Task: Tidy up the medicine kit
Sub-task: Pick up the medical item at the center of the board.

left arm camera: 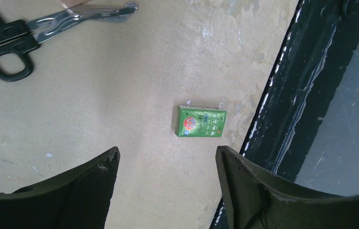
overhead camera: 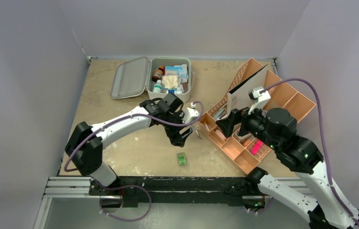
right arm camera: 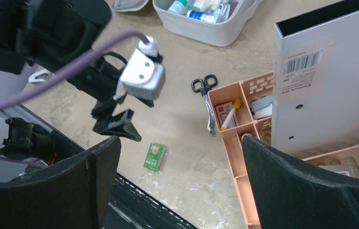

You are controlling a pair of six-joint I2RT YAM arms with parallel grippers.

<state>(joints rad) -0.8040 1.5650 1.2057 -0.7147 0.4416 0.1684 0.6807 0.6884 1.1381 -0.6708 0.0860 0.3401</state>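
Tools: left tool point(left arm camera: 166, 160) wide open, nothing held, hangs over bare table point(left arm camera: 120, 95). Small green packet point(left arm camera: 200, 121) lies flat just past its fingertips, nr table's front edge; scissors point(left arm camera: 60, 19) farther off. Right tool point(right arm camera: 177, 157) also wide open, empty, by orange tray point(right arm camera: 237, 157). Medicine kit point(overhead camera: 130, 78) at table's far side, lid laid open, base packed w/ bottles and packets.
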